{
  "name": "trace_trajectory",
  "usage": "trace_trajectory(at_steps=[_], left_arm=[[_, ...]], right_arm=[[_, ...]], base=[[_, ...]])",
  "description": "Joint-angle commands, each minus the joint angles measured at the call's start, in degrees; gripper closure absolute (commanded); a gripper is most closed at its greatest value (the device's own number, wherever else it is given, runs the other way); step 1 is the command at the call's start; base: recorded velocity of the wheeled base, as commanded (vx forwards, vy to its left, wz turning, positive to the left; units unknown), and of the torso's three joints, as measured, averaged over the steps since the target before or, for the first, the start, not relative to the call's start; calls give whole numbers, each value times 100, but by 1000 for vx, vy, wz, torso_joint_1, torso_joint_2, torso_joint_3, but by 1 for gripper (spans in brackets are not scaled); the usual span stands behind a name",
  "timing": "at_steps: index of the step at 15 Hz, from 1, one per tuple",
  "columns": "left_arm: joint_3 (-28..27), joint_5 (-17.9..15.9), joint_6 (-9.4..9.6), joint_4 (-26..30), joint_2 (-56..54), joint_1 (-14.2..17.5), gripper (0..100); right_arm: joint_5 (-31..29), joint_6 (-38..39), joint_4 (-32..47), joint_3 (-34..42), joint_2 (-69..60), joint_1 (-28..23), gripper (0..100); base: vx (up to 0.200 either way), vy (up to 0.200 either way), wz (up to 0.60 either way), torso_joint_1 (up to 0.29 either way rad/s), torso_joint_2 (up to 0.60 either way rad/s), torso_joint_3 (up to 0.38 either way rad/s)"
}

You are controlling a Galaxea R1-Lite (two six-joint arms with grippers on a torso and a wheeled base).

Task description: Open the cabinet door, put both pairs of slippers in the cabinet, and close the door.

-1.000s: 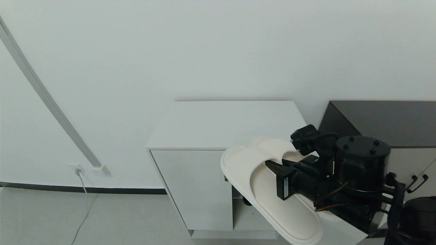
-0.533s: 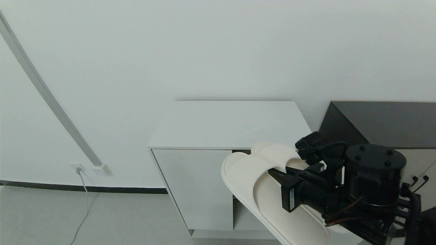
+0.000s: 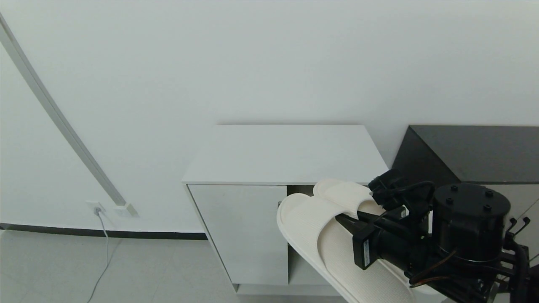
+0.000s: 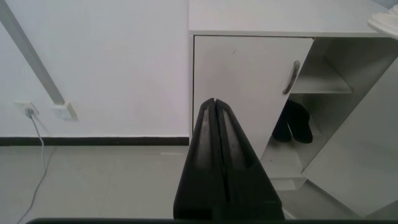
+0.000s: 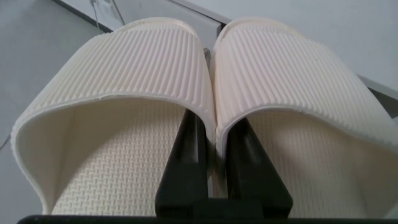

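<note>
Far left on the wall: a grey strip slants down to a socket, and a cable drops from it to the floor.
Left gripper: I see it clenched on nothing, fingers pressed flat together, pointing at the cabinet.
Cabinet: white, against the wall. The left door is closed, with its handle at the inner edge. The right door is swung out wide.
Black pair: through the left wrist I look into the open half and find them inside, below the shelf. From the head, the cream pair stands in front of that opening.
Cream pair: side by side in the air before the open half, toes toward the cabinet. The right wrist gives me the ribbed straps and patterned insoles up close.
Right gripper: grasping the cream pair, one finger inside each slipper, pinching the two inner strap edges together.
Sticker: white, on the right gripper's side; print too small for me to read.
Far right: a dark unit just beside the cabinet.
</note>
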Motion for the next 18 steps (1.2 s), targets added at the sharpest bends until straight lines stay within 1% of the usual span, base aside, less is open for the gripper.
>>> trace_trajectory(at_steps=[1, 10, 18], left_arm=[[0, 3, -10, 0, 4, 0, 100], [0, 3, -10, 0, 4, 0, 100], [0, 3, -10, 0, 4, 0, 100]], right_arm=[[1, 0, -6, 6, -1, 3, 100], [-8, -9, -6, 76, -54, -6, 100], [-8, -9, -6, 93, -45, 3, 100]], base=[[0, 0, 0, -61, 105, 80], [0, 0, 0, -155, 359, 200], [0, 0, 0, -224, 533, 303]])
